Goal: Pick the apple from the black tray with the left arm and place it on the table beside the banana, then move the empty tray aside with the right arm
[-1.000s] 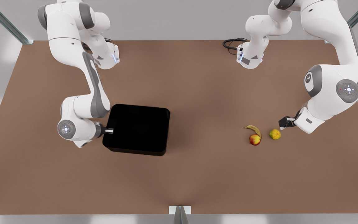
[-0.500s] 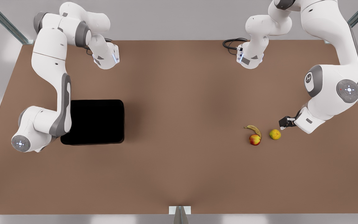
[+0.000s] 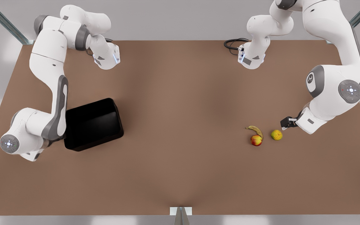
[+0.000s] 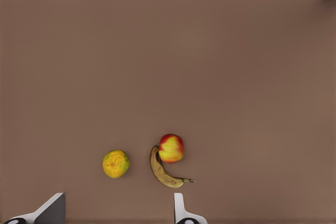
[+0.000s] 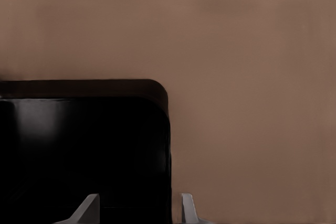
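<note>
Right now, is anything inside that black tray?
The black tray looks empty; one end is hidden under the right arm. The apple lies on the table, touching the banana.

The tray (image 3: pixel 94 124) sits, perhaps tilted, well apart from the apple (image 3: pixel 256 140) touching the banana (image 3: pixel 256 130).

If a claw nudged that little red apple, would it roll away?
Probably: the small round red apple looks smooth on the flat brown table, so it should roll easily. The curved yellow banana hugging it might block one side. The left claw hovers open nearby; the right claw is at the glossy black tray.
</note>
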